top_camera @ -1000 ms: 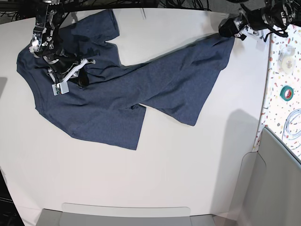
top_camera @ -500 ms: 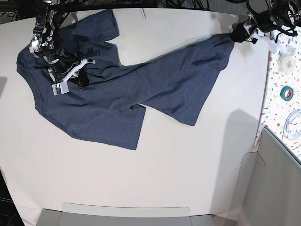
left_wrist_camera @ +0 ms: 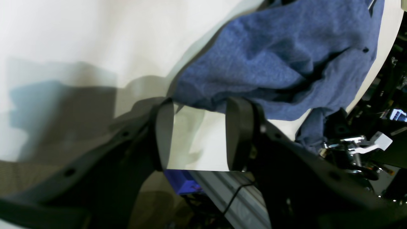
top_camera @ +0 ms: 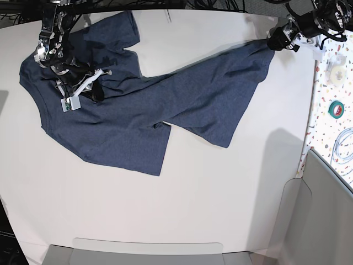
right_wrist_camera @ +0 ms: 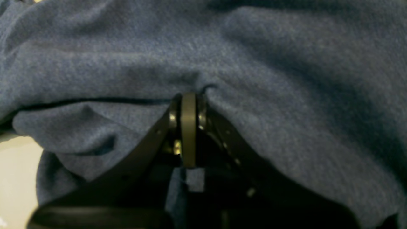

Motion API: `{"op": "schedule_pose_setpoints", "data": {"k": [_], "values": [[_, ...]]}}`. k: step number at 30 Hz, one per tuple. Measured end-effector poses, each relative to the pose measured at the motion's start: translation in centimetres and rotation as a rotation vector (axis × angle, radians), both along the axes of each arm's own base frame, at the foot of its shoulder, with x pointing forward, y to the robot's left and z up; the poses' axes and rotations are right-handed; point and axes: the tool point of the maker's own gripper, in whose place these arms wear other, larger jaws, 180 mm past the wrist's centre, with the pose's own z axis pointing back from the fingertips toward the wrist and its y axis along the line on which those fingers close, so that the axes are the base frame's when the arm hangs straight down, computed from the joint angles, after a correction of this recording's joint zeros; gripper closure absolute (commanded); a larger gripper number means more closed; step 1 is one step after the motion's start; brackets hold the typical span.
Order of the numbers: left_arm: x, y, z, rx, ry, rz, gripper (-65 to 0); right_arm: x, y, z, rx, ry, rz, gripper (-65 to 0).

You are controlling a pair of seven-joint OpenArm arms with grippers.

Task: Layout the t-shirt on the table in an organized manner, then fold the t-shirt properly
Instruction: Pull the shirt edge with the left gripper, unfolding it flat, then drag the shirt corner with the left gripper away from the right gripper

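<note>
Currently shirt [top_camera: 138,105] lies spread across upper half of table [top_camera: 193,210], not flat yet: body runs diagonally from upper left toward upper right corner, one sleeve up near the far edge, lower flap doubled over at centre. No lettering visible on the shown side.

R gripper [right_wrist_camera: 188,105] is pinched together w/ shirt cloth bunched right around its tip; wrist view shows the two pads closed tight, a fold of fabric puckered at the point. Base view puts it over the shirt's left part, near the sleeve/shoulder area [top_camera: 83,88]. Looks clamped on shirt.

L gripper [left_wrist_camera: 200,133] has fingers [left_wrist_camera: 165,133] apart, only bare table between them. Shirt edge sits just beyond the fingertips, touching or nearly so at the far one; can't tell which from wrist view. Not holding anything. In base view it's at the upper right corner [top_camera: 282,38], just beside the shirt's far tip.

Speckled strip [top_camera: 336,110] runs along table's right side w/ a green tape roll [top_camera: 337,108] and a coiled cable [top_camera: 343,144] on it, well apart from shirt.
</note>
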Motion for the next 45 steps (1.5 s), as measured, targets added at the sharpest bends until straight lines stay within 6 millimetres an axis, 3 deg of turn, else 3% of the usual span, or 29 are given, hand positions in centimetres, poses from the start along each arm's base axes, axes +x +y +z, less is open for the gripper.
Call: {"op": "schedule_pose_setpoints", "data": {"k": [7,14,19,21,25,29,32,37,39,45], "values": [[0.0,-0.1,-0.1,-0.005,0.001,0.004,-26.5,0.0,0.0,0.0,0.000,0.000,0.000,0.0],[1.0,0.3,-1.8,-0.101,0.013,0.080,-26.5,0.0,0.0,0.0,0.000,0.000,0.000,0.0],[1.2,0.2,-1.9,-0.131,0.011,0.089,-26.1,0.0,0.0,0.0,0.000,0.000,0.000,0.0],[1.3,0.2,-1.9,-0.129,0.007,0.090,-22.1,0.0,0.0,0.0,0.000,0.000,0.000,0.0],[1.0,0.6,-2.3,-0.106,0.022,0.096,0.0,0.0,0.0,0.0,0.000,0.000,0.000,0.0],[1.1,0.5,-1.9,-0.091,0.017,0.084,0.0,0.0,0.0,0.0,0.000,0.000,0.000,0.0],[1.9,0.1,-0.1,-0.036,-0.039,0.032,0.0,0.0,0.0,0.0,0.000,0.000,-0.001,0.0],[4.8,-3.2,6.3,-0.037,-0.302,-0.129,0.0,0.0,-0.1,0.0,-0.001,0.000,-0.002,0.0],[6.7,-4.9,9.0,-0.058,-0.431,-0.204,0.0,0.0,-0.1,0.0,-0.001,-0.001,-0.003,0.0],[13.1,-9.1,13.1,-0.097,-0.629,-0.356,0.0,0.0,-0.1,0.0,0.002,0.000,-0.006,0.0]]}}
